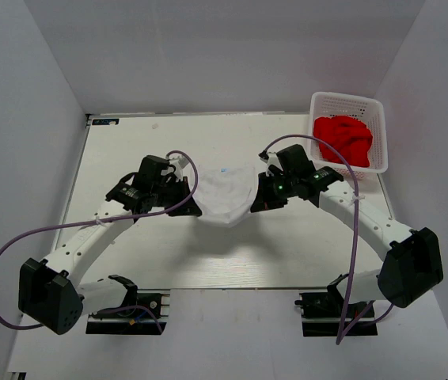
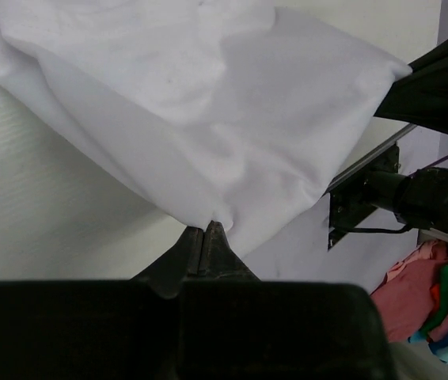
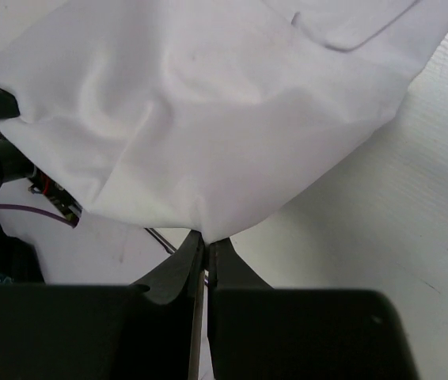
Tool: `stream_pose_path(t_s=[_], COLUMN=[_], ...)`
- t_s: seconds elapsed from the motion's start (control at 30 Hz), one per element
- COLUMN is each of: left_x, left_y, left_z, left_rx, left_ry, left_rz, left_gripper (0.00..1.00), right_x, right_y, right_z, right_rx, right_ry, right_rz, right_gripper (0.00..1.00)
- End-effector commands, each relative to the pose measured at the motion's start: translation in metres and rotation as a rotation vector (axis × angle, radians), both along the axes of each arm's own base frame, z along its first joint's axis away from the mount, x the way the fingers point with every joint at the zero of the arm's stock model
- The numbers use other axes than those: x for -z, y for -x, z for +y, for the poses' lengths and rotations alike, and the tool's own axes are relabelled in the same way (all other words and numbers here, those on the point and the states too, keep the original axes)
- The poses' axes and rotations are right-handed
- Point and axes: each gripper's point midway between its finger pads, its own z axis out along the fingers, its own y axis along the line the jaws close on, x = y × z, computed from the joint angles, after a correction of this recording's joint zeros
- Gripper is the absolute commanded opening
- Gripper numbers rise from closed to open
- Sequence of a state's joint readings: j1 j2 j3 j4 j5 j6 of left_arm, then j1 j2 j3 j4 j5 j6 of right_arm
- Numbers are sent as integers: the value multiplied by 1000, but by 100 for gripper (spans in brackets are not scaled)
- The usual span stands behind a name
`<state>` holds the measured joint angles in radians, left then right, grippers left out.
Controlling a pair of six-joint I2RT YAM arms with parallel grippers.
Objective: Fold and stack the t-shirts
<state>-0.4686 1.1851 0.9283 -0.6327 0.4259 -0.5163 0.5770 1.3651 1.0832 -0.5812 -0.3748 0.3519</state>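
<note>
The white t-shirt (image 1: 224, 196) hangs bunched between my two grippers above the middle of the table. My left gripper (image 1: 190, 207) is shut on its left edge; in the left wrist view the cloth (image 2: 208, 119) rises from the pinched fingertips (image 2: 206, 229). My right gripper (image 1: 257, 203) is shut on its right edge; in the right wrist view the cloth (image 3: 208, 119) spreads up from the closed fingertips (image 3: 207, 241). The red t-shirt (image 1: 343, 139) lies crumpled in the white lattice basket (image 1: 349, 100) at the back right.
The basket stands at the table's back right corner. Purple cables loop from both arms. In the left wrist view a pile of coloured cloth (image 2: 434, 297) lies beyond the table edge, and the right arm's base clamp (image 2: 382, 194) shows.
</note>
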Motion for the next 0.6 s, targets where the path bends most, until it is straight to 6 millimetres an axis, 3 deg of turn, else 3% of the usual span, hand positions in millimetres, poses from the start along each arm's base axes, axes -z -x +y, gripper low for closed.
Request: stream_pose_path(t_s=[0.0, 0.27, 0.3, 0.4, 0.53, 0.57], left_x=[-27, -35, -34, -35, -37, -40], left_y=[-5, -54, -57, -79, -102, -109], left_z=[0, 10, 13, 26, 26, 26], left_rx=[-18, -179, -221, -327, -391, -406], left_ry=[9, -67, -72, -136, -154, -157], left_rz=[-53, -87, -80, -116, -141, -159], left_gripper=[0, 0, 0, 0, 0, 0], right_x=[-37, -58, -52, -59, -65, -55], right_y=[-10, -42, -46, -57, -79, -81], right_z=[8, 11, 12, 17, 18, 19], right_rx=[-10, 65, 68, 76, 111, 103], right_ry=[-72, -95, -83, -109, -118, -111], right_rz=[-92, -173, -155, -165, -164, -130], right_gripper=[0, 0, 0, 0, 0, 0])
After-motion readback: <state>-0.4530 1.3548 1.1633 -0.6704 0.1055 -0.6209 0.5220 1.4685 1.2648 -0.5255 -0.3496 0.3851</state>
